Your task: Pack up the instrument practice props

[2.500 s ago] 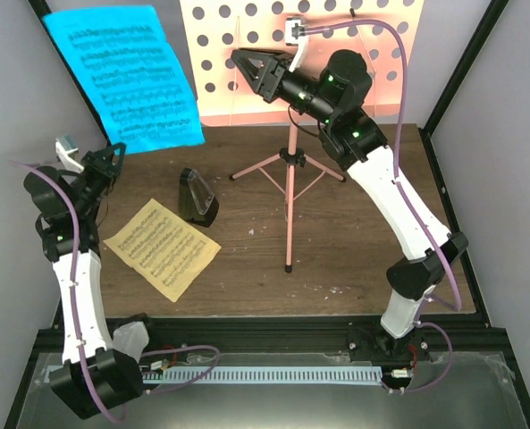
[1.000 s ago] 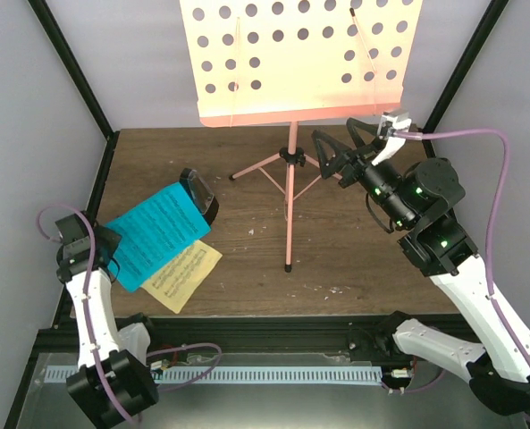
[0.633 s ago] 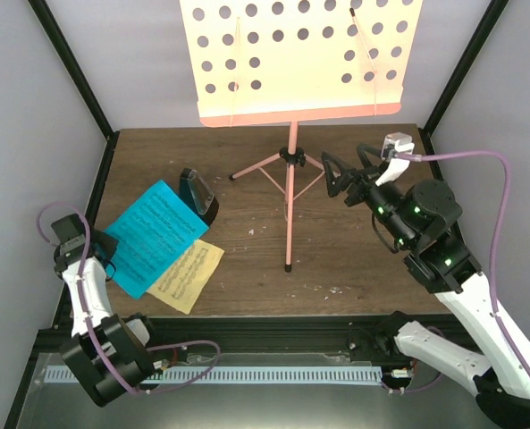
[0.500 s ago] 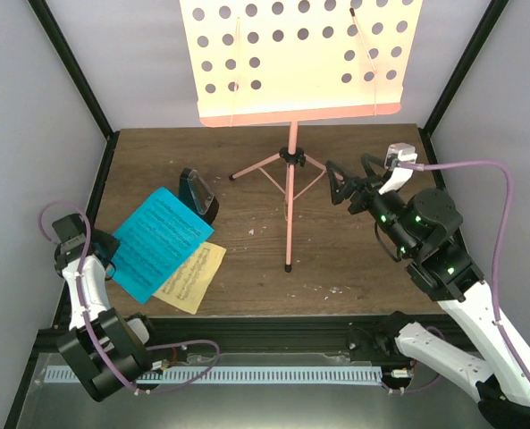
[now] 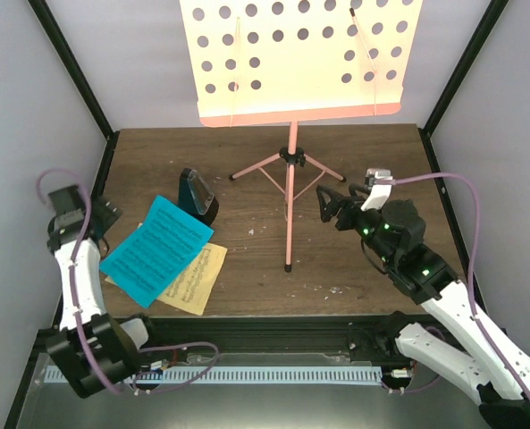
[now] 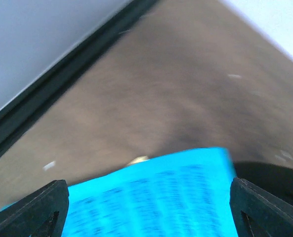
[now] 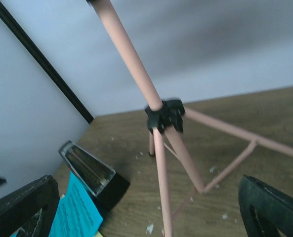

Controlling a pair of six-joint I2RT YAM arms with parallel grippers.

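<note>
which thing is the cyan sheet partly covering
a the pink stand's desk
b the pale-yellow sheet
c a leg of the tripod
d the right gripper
b: in the top view the cyan sheet lies across the upper left part of the pale-yellow sheet, of which only the lower right part shows.

Soft, even light is falling from above, and the overhead view is looking sharp. In the left wrist view the cyan page [image 6: 151,197] and bench [image 6: 136,98] are smearing heavily; in the right wrist view the pink stand [image 7: 129,54] is blurring slightly.
</note>
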